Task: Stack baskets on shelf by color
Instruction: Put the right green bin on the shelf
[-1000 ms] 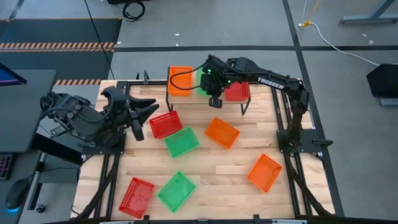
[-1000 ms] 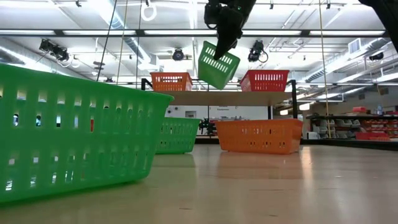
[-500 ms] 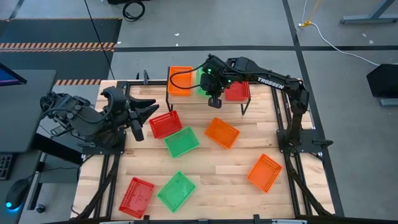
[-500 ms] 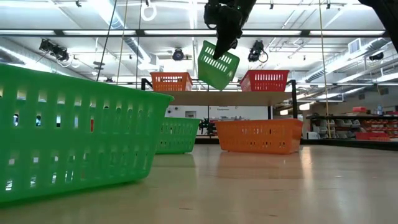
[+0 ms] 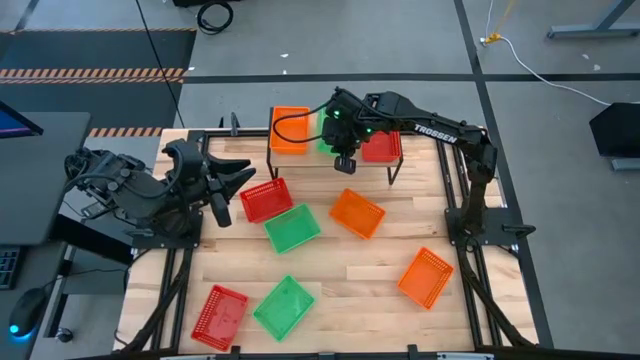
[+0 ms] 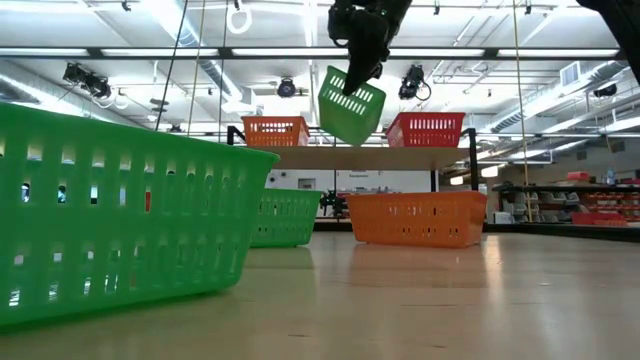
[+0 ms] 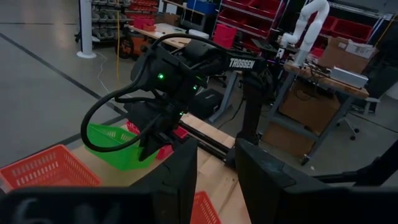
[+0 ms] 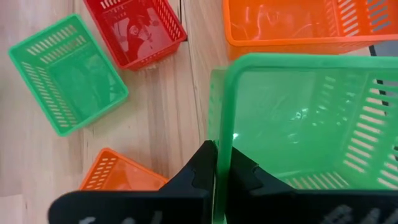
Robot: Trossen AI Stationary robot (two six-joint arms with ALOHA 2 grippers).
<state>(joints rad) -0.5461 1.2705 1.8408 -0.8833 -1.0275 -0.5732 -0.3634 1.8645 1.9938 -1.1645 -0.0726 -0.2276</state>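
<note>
My right gripper [image 5: 343,156] is above the middle of the shelf [image 6: 350,157], shut on a green basket [image 6: 352,105]. That basket hangs tilted between an orange basket [image 5: 290,130] at the shelf's left end and a red basket [image 5: 383,148] at its right end. Both of those rest on their bottoms on the wooden top. On the table lie two red baskets [image 5: 265,200] [image 5: 220,315], two green baskets [image 5: 292,228] [image 5: 284,307] and two orange baskets [image 5: 357,213] [image 5: 425,277]. My left gripper [image 5: 225,190] waits open at the table's left edge. My right gripper pinches the green basket's side wall at its rim [image 8: 217,140]. One finger [image 8: 199,171] is outside the basket and the other finger [image 8: 245,174] is inside. The fingers come from above, pointing down. The basket is lifted clear and hangs tilted, with its lower corner [image 6: 345,138] just above the shelf top.
A green basket [image 6: 120,220] stands close in front of the low camera. There is bare tabletop [image 5: 350,270] in the middle, between the scattered baskets. The shelf's black legs [image 5: 392,172] stand near the far edge.
</note>
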